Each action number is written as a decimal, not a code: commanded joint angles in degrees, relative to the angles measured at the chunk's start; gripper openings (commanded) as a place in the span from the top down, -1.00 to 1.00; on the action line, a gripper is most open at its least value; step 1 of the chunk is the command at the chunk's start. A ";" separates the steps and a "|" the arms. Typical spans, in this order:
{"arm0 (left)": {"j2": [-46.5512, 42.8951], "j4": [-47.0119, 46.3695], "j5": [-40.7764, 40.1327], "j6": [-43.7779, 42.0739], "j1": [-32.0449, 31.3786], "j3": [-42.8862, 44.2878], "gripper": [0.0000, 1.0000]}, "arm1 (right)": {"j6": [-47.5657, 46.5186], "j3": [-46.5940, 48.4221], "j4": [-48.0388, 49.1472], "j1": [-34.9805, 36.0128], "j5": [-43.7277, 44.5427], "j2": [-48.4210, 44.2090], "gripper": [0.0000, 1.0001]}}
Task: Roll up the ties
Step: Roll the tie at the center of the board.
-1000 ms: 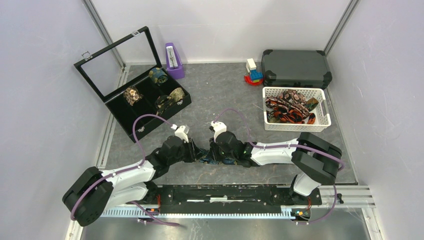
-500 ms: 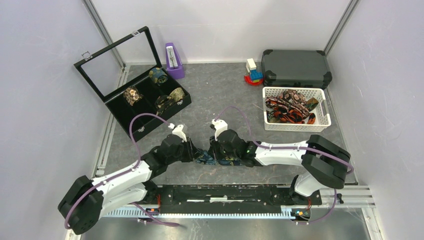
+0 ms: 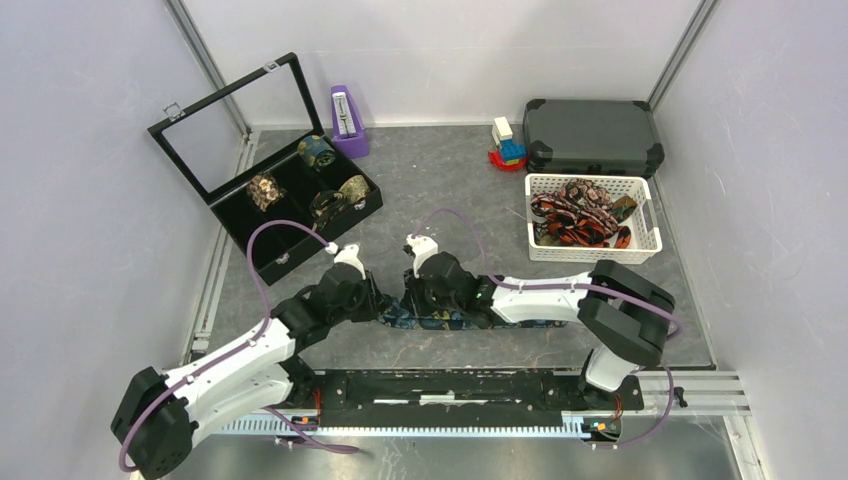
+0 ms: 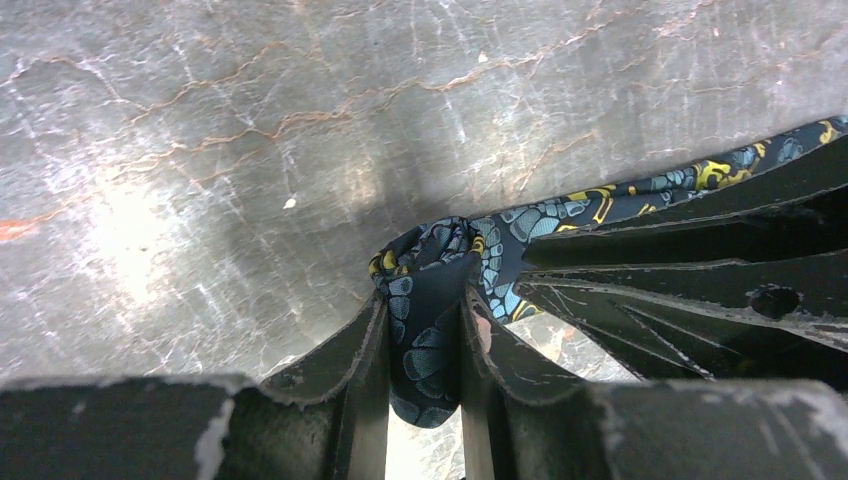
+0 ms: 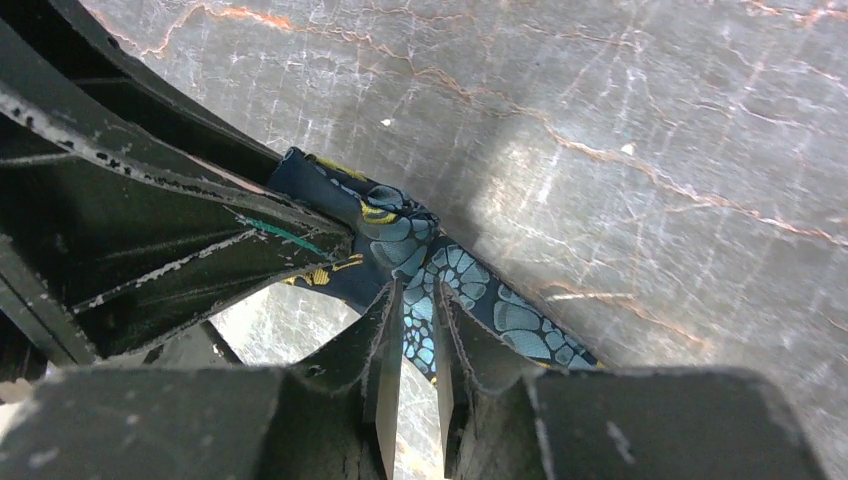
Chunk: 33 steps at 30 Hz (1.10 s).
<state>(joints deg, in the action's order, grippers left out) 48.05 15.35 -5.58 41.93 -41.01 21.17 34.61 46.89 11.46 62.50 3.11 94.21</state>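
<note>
My two arms meet low over the grey marbled table point(image 3: 440, 190), with a dark hard case point(image 3: 592, 137) shut against the far wall at right. At far left is a black display box point(image 3: 240, 228), its glass lid raised, and a white basket point(image 3: 590, 252) stands in front of the case. Loose ties point(image 3: 575, 215) in red-orange and brown lie heaped in the basket, and four rolled ties point(image 3: 265, 188) sit in the box's compartments. A small white tag on the lid's frame is too small to read. A purple wedge-shaped object point(image 3: 345, 120) and a stack of coloured blocks point(image 3: 507, 145) stand along the far edge. The navy tie point(image 3: 440, 320) lies near the front edge, its long axis running left to right, its bunched end pointing left between my tools. From above, the arms hide the grasp. The left wrist camera shows my left gripper point(image 4: 422, 300) pinching a folded loop of the paisley cloth point(image 4: 430, 330). The right wrist camera shows my right gripper point(image 5: 417, 290) pressed onto the same strip point(image 5: 470, 285) just beside it.
</note>
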 commanded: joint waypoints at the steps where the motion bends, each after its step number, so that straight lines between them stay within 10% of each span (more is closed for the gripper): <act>1: -1.04 5.22 -2.86 -2.51 -0.29 3.72 0.95 | -0.11 4.47 2.49 0.15 -2.88 3.00 0.55; 19: 1.48 15.91 -8.45 -3.26 -2.04 10.47 0.95 | 0.92 8.71 4.58 1.58 -6.01 8.55 0.57; 33: 4.14 18.57 -10.50 -4.40 -4.07 12.94 0.95 | 0.30 -5.26 5.70 1.52 -3.51 -0.90 0.57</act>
<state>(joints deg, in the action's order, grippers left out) 51.62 33.54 -14.59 40.49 -44.47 31.77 35.05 45.01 14.70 63.75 -1.10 97.17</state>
